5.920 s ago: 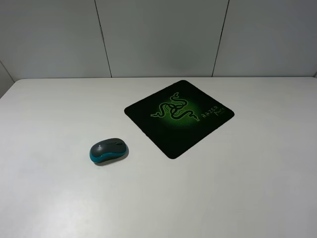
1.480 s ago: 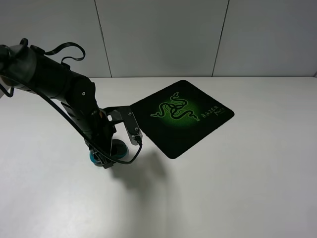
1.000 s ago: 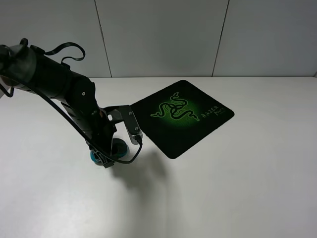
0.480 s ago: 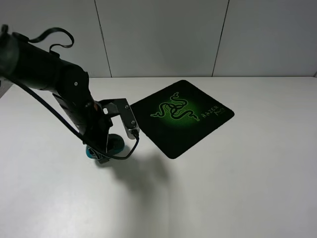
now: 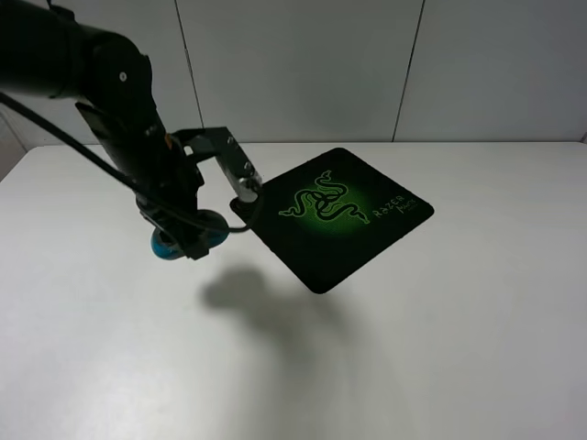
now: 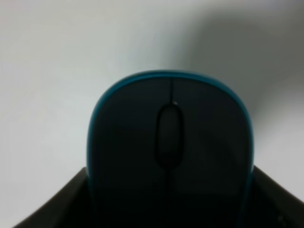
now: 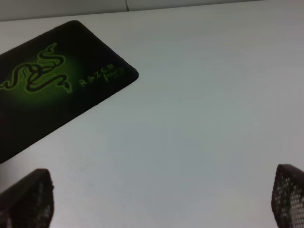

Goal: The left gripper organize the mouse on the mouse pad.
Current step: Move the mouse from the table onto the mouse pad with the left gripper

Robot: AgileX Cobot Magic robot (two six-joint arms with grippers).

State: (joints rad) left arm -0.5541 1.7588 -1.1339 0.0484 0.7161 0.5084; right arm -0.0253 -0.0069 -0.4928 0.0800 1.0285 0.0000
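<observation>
One mouse (image 5: 165, 247), dark top and teal sides, is clamped tight between the left gripper (image 5: 188, 236) fingers (image 6: 52, 209), nose poking out past the tips. It hangs clear of the white table (image 5: 440, 348), with its shadow (image 5: 240, 291) lying apart below. The mouse pad (image 5: 330, 215) lies flat beyond the fingertips, not touching. Right gripper (image 7: 156, 202) fingers are spread wide over bare table.
</observation>
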